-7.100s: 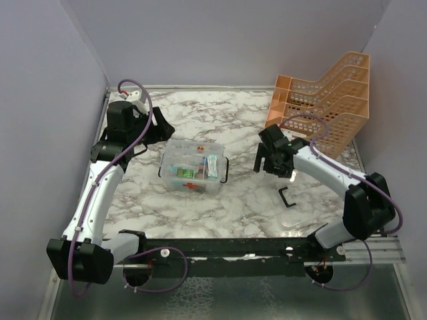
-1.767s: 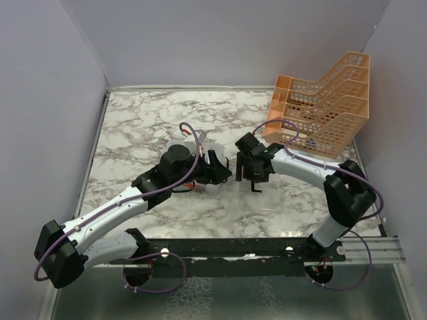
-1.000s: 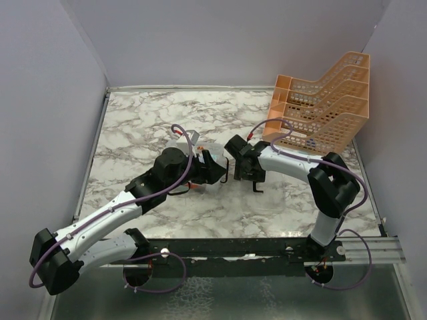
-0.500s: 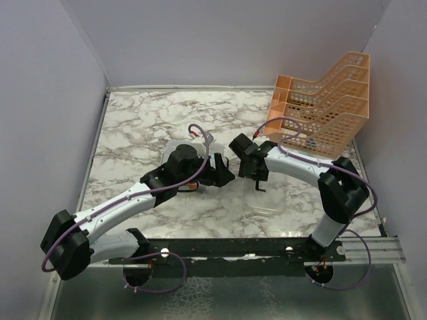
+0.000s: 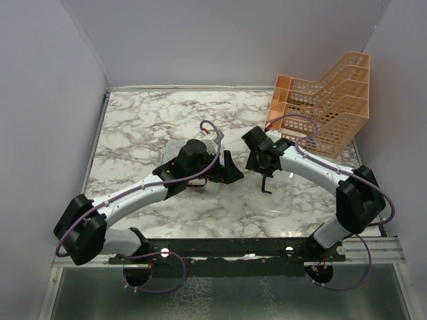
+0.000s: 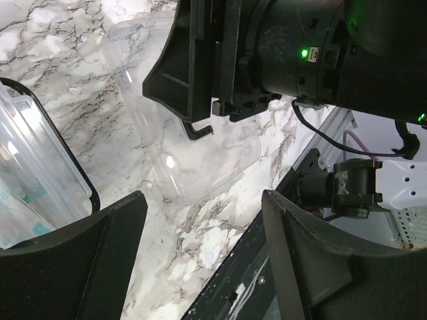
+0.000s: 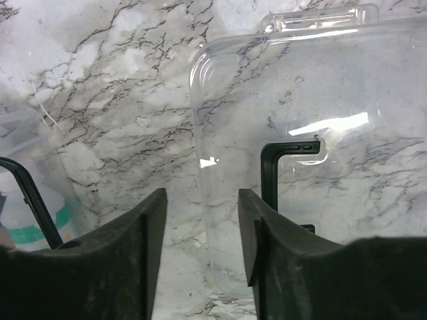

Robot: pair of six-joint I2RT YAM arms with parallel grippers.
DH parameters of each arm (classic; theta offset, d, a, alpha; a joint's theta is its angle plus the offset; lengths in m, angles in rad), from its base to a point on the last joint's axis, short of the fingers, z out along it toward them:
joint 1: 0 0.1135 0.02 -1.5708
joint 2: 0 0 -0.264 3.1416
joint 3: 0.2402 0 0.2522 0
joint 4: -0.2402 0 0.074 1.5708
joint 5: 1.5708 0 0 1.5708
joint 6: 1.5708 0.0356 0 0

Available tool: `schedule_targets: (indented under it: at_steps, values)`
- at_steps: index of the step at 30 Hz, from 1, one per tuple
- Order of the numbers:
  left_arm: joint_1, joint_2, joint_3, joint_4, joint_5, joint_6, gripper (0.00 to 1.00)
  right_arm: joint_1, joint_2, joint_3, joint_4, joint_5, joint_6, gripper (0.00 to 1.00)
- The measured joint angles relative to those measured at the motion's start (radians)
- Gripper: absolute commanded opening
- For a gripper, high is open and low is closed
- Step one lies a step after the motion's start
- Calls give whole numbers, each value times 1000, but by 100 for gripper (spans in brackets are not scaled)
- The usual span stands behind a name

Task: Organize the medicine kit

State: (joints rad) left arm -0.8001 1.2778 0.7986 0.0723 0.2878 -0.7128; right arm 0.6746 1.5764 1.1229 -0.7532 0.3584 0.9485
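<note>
The medicine kit (image 5: 175, 149) is a clear box in mid-table, mostly hidden under my left arm. Its black-rimmed edge shows in the left wrist view (image 6: 40, 167), and a white bottle with a green band (image 7: 30, 210) stands in it. The clear lid (image 7: 300, 87) with its black U-shaped handle (image 7: 270, 173) lies flat on the marble to the box's right, also in the top view (image 5: 273, 202). My left gripper (image 5: 230, 175) is open and empty just right of the box, seen over marble in its wrist view (image 6: 203, 200). My right gripper (image 5: 257, 164) is open over the lid's left edge (image 7: 201, 197), gripping nothing.
An orange mesh tiered rack (image 5: 323, 100) stands at the back right against the wall. The marble tabletop (image 5: 147, 120) is walled on three sides. The black front rail (image 5: 267, 250) runs along the near edge. My two grippers are close together.
My left gripper has shifted right. My left arm has stretched further across the box, and my right gripper has moved a little to the left. The lid stays on the table.
</note>
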Motion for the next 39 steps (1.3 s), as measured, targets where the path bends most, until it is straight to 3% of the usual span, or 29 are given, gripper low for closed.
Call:
schedule_targets:
  at_steps: [3,21,29,36,39]
  values:
    - [0,6,3,10,2,-5,71,-2,0,-5,-6,0,2,59]
    - [-7,36,-10,90,26,-32,67,-23,72,-40,-32,3,24,75]
    - [-10,70,26,-18,-53,-29,65,-23,72,-69,-16,-9,18,74]
    - [-26,68,72,-150,-207,-31,63,-24,77,-69,0,-12,1,62]
    - [-25,64,77,-200,-274,-34,63,-23,89,-69,7,-12,0,62]
